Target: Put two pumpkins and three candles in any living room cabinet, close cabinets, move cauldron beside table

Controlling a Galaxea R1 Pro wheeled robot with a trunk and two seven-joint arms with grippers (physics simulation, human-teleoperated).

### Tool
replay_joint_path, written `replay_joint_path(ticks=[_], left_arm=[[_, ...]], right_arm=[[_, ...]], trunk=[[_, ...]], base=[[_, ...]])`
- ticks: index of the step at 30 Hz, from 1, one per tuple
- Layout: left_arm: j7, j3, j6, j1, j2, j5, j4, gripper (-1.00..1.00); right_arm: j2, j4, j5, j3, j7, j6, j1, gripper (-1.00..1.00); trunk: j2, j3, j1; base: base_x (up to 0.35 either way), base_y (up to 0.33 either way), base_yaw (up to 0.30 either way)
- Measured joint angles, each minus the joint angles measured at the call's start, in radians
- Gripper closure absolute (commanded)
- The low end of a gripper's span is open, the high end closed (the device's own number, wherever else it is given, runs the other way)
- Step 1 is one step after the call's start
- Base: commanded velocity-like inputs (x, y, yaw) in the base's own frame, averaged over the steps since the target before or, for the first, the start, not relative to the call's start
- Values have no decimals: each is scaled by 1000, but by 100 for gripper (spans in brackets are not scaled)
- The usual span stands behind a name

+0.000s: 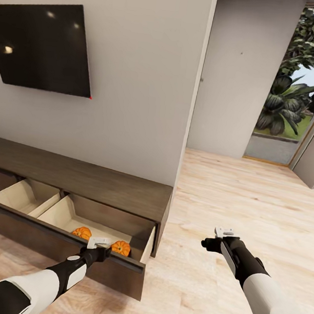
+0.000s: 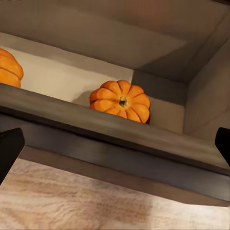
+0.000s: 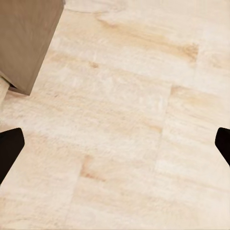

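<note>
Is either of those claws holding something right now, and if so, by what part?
Nothing is held. The left gripper is open over the drawer's front edge; the right gripper is open above bare floor.

What I can't make out around the open drawer

From the head view, my left gripper [image 1: 99,242] covers part of the drawer front [image 1: 57,245] and the gap between the two pumpkins [image 1: 82,232], whose lower halves sit behind that front. In the left wrist view the pumpkin farther from the drawer's corner [image 2: 8,67] is cut by the picture's edge. The cabinet [image 1: 76,176] runs off frame past the drawer; its far end I can't see.
</note>
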Motion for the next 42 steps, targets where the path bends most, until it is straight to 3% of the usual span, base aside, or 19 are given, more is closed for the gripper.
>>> replay_joint_path(ticks=[10, 27, 30, 42], left_arm=[[1, 2, -58, 0, 2, 3, 14, -100], [1, 2, -65, 7, 4, 3, 23, -100], [1, 2, -73, 7, 20, 4, 23, -100], [1, 2, -74, 7, 25, 5, 22, -100]], right_arm=[[0, 3, 0, -1, 12, -44, 3, -100], [0, 3, -1, -2, 39, -50, 3, -100], [0, 3, -1, -2, 40, -50, 3, -100], [0, 3, -4, -3, 40, -51, 3, -100]], trunk=[[-70, -15, 38], [-189, -40, 104], [-210, -44, 115], [-294, -62, 161]], base=[[0, 0, 0], [0, 0, 0], [0, 0, 0], [0, 0, 0]])
